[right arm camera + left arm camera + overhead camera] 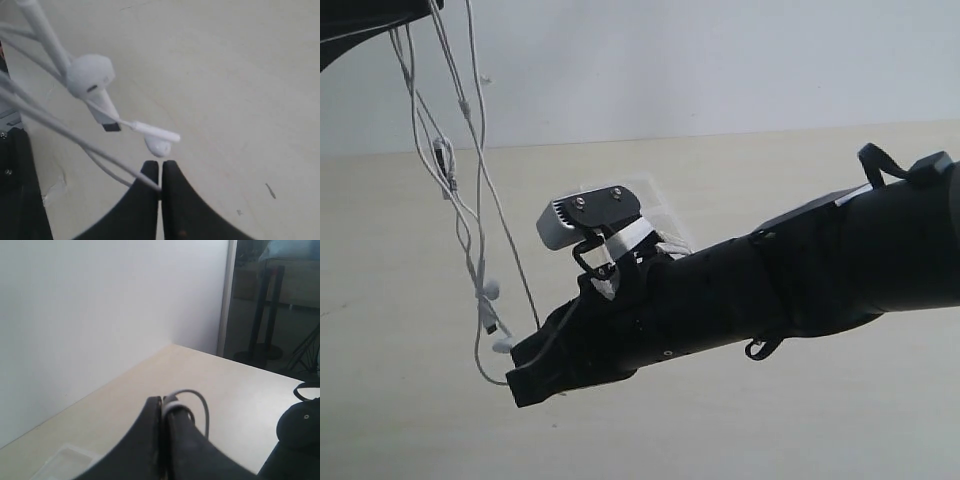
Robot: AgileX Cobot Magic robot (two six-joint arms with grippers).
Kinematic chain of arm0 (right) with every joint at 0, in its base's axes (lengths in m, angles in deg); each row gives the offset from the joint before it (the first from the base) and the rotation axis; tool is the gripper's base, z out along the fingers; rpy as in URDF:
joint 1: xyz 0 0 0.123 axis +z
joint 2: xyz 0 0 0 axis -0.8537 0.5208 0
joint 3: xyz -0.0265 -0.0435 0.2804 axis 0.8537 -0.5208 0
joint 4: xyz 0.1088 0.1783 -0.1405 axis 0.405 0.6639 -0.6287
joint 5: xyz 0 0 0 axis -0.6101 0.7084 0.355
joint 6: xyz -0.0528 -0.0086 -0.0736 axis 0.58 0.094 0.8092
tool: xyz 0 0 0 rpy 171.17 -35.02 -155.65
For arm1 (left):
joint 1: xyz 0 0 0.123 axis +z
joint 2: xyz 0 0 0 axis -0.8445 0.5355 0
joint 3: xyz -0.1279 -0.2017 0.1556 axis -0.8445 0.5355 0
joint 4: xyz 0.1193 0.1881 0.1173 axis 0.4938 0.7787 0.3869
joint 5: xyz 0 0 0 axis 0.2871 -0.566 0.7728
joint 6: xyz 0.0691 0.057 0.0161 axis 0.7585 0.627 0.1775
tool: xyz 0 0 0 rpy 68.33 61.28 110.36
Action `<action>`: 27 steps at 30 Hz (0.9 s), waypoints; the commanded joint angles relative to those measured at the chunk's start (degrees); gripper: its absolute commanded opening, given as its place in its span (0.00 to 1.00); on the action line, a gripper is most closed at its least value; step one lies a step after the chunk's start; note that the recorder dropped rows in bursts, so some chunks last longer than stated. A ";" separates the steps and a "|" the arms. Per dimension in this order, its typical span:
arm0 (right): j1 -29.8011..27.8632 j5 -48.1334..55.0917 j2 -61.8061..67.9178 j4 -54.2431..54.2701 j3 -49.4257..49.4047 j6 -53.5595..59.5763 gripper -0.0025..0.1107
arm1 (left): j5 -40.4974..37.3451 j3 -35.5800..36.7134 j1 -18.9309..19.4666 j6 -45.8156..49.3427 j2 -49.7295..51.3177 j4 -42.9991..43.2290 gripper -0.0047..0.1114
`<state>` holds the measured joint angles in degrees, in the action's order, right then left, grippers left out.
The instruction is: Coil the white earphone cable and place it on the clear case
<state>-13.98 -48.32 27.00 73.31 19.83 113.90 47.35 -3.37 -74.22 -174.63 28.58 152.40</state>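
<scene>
White, thread-thin and limp, the white earphone cable [45, 35] hangs in slack strands above the right gripper [160, 167]. That gripper's jaws are pressed together on one strand, and both earbuds [90, 75] dangle just beside it. The cable looks almost weightless, quick to tangle and slippery, so pinching a strand rather than a bud seems wisest. High above the right gripper, the left gripper [163, 401] is clamped on another loop. Only the exterior view shows the whole hanging run. Only the left wrist view shows the clear case [67, 460] plainly, flat on the table [820, 420]; in the exterior view it sits half hidden behind the right gripper's wrist camera.
</scene>
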 commanded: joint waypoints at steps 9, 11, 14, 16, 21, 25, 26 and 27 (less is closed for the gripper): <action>0.04 6.20 0.21 -0.53 0.16 -0.42 0.10 | 0.00 -0.38 0.18 -0.39 -0.46 -0.29 0.04; 0.04 5.80 0.21 -0.53 0.16 -0.33 0.25 | 0.00 -0.38 0.18 -0.39 -0.46 -0.29 0.04; 0.04 4.71 0.21 -0.53 0.16 -0.33 0.48 | 0.00 -0.38 0.18 -0.39 -0.46 -0.29 0.04; 0.04 4.23 0.21 -0.53 0.16 -0.58 0.56 | 0.00 -0.38 0.18 -0.39 -0.46 -0.06 0.04; 0.04 1.66 -0.76 -0.53 -0.07 -1.05 0.57 | 0.00 -0.38 0.18 -0.39 -0.46 -0.06 0.04; 0.04 -0.01 -2.96 -3.86 -0.55 -3.34 0.57 | -0.21 -0.38 0.18 -0.39 -0.46 -0.08 0.04; 0.04 -0.31 -3.43 -5.10 -0.55 -4.40 0.57 | -0.21 -0.38 0.18 -0.39 -0.46 0.08 0.04; 0.04 -0.64 -4.02 -7.12 -0.55 -5.78 0.57 | -0.21 -0.38 0.18 -0.39 -0.46 0.08 0.04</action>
<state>-13.98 -47.98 24.84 69.89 19.63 110.74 47.35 -3.37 -74.22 -174.67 28.58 152.51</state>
